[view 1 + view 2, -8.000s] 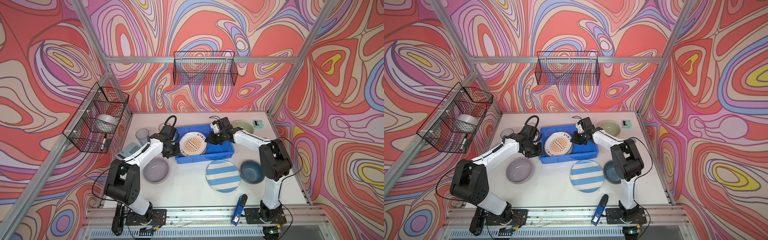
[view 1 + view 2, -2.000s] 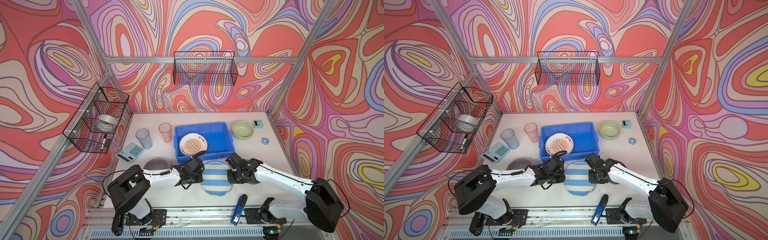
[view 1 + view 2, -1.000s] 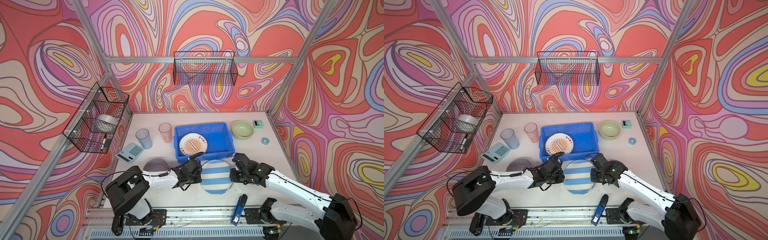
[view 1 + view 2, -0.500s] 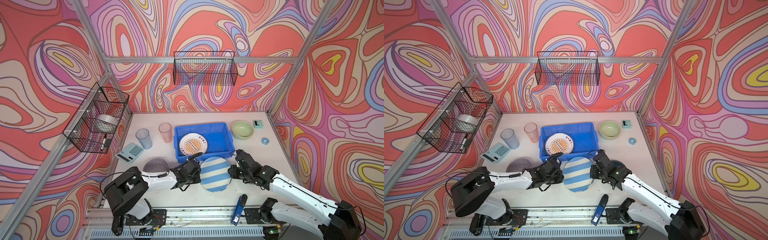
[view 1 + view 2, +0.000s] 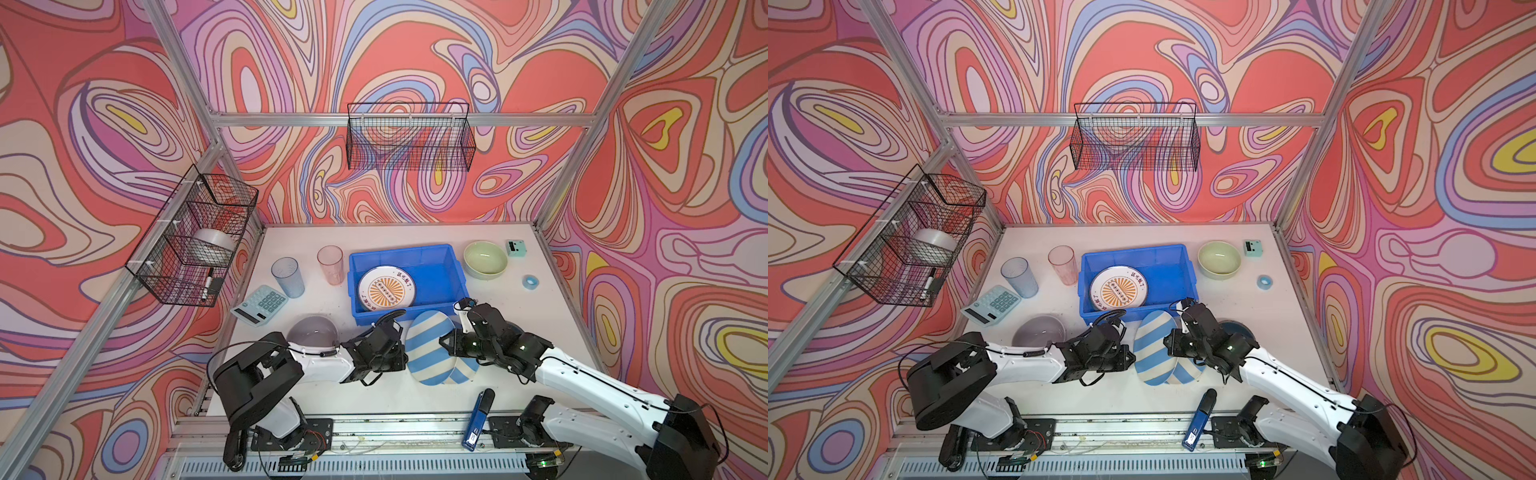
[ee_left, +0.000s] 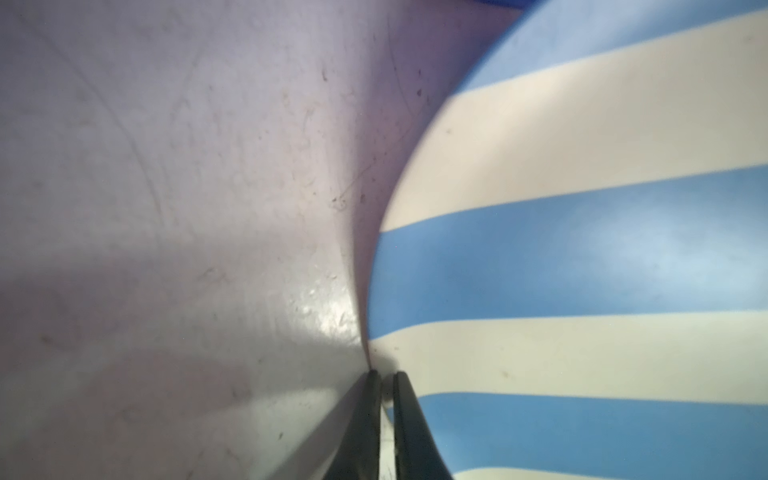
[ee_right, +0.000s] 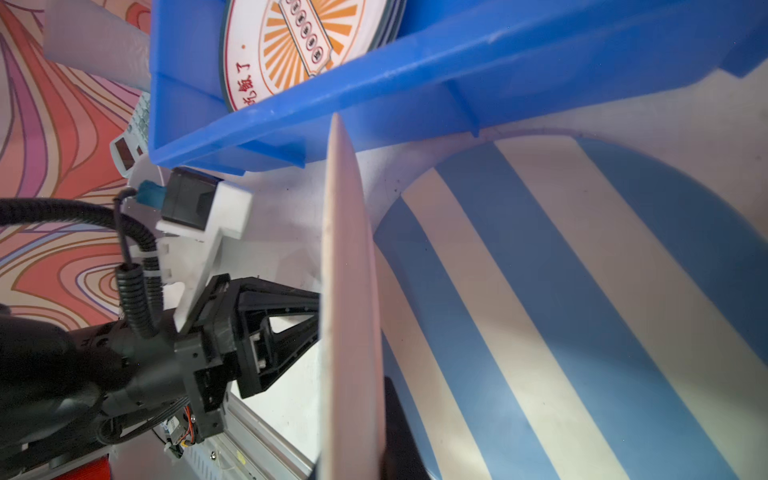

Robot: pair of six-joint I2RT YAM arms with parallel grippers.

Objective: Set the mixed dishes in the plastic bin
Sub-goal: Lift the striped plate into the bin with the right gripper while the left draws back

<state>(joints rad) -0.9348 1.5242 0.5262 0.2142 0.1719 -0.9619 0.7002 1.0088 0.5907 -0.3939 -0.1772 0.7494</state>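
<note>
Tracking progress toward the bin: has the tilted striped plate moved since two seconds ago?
Yes. The tilted striped plate has tipped up from flat, its upper rim now nearer the blue bin's front wall.

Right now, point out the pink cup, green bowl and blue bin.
pink cup [image 5: 332,269]: a top view, side wall.
green bowl [image 5: 485,258]: a top view, inner floor.
blue bin [image 5: 437,282]: a top view, bare floor.

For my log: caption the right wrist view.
Striped plate tipped on edge beside the plastic bin, left gripper at its far side, second striped plate lying flat.
</note>
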